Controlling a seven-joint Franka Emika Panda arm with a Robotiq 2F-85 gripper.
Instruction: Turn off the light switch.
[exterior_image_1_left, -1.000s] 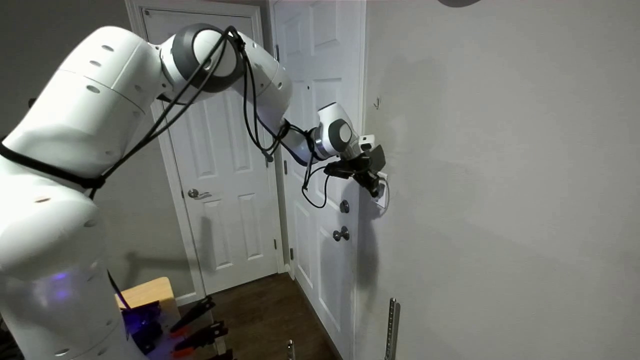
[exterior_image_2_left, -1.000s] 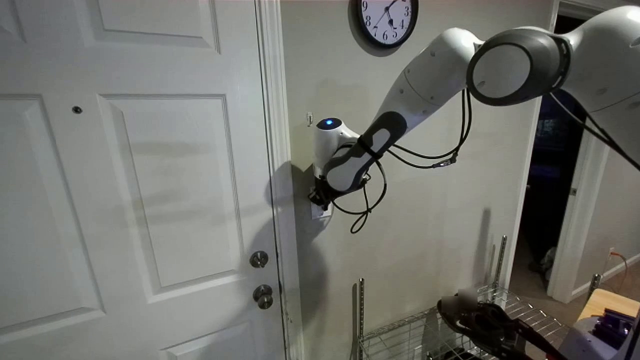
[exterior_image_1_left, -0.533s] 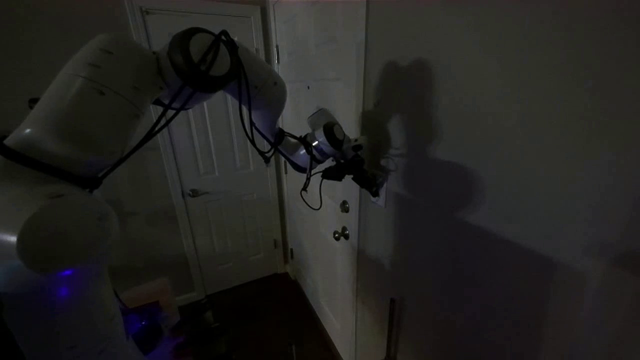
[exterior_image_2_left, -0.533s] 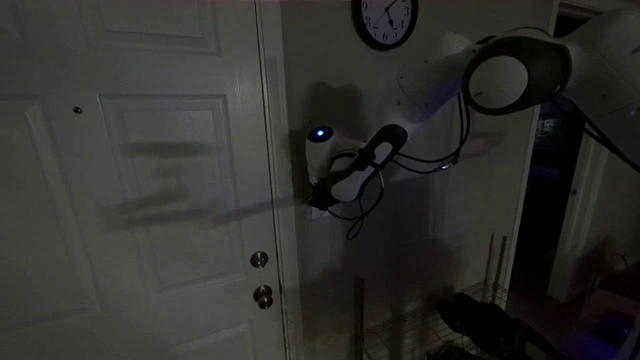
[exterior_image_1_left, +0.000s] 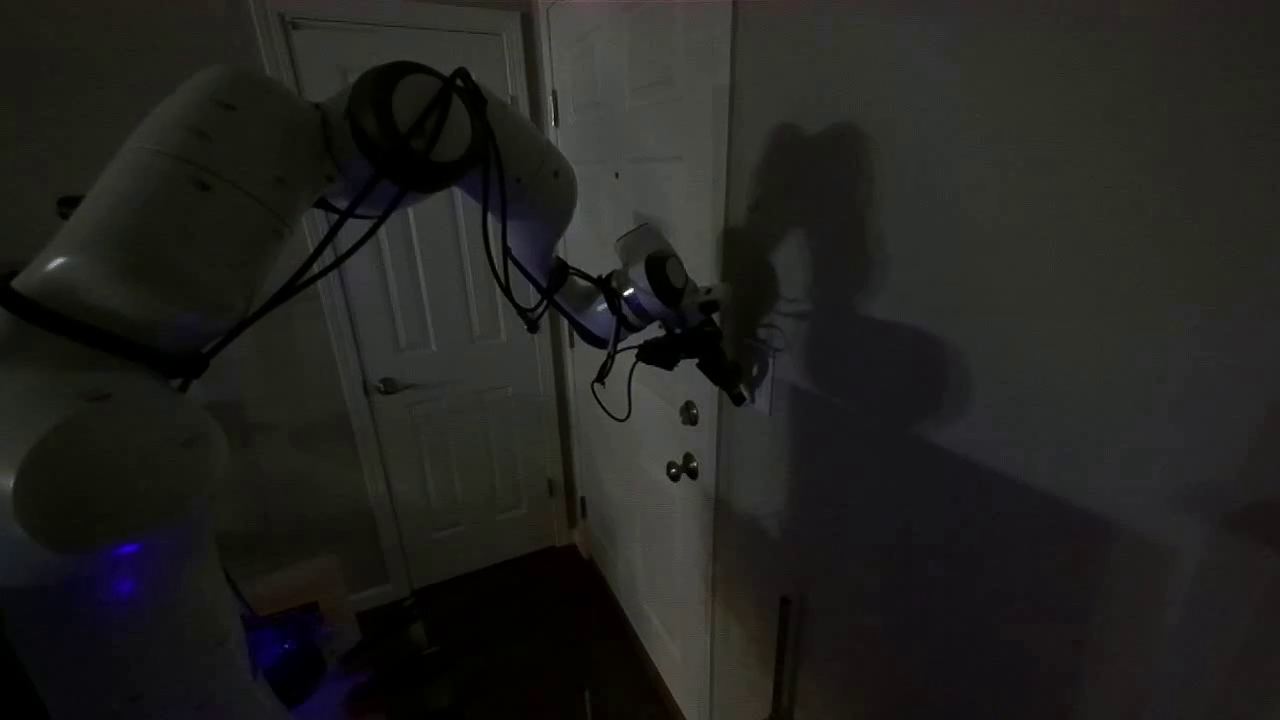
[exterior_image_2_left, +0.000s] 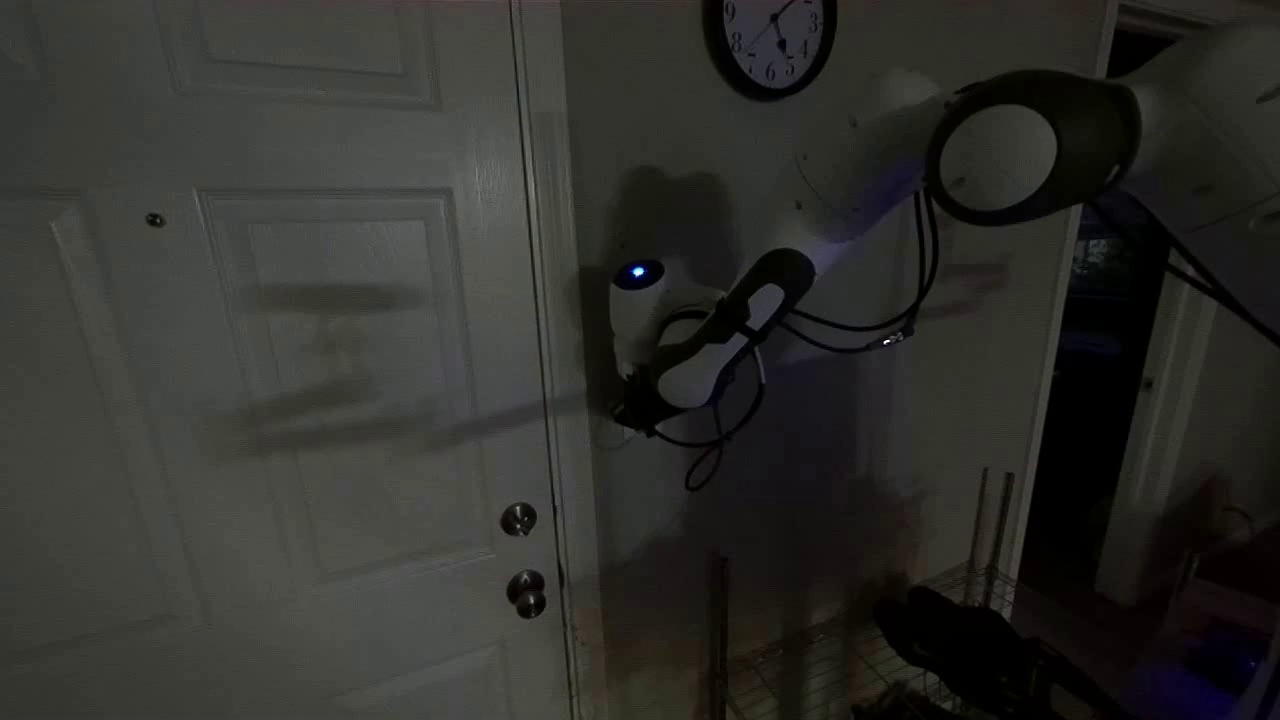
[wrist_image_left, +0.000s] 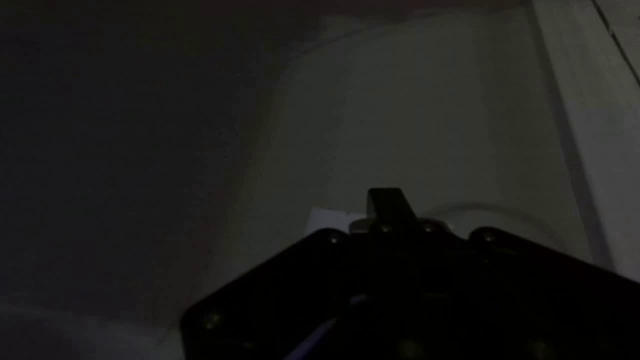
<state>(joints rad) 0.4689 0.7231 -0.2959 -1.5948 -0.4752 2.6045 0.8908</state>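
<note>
The light switch plate is a pale upright rectangle on the wall beside the door frame, dim in the dark room. A corner of the plate also shows in an exterior view below the gripper and in the wrist view behind the gripper. The toggle is hidden or too dark to make out. My gripper is beside the lower part of the plate, with a small gap in this view. In the wrist view the dark fingertips are together, with nothing seen between them.
The white door with a round knob and a deadbolt is close to the gripper. A clock hangs above. A wire rack stands low by the wall. A second door has a lever handle.
The room has gone from lit to dark, with strong arm shadows on the wall. My gripper has moved slightly down and away from the switch plate.
</note>
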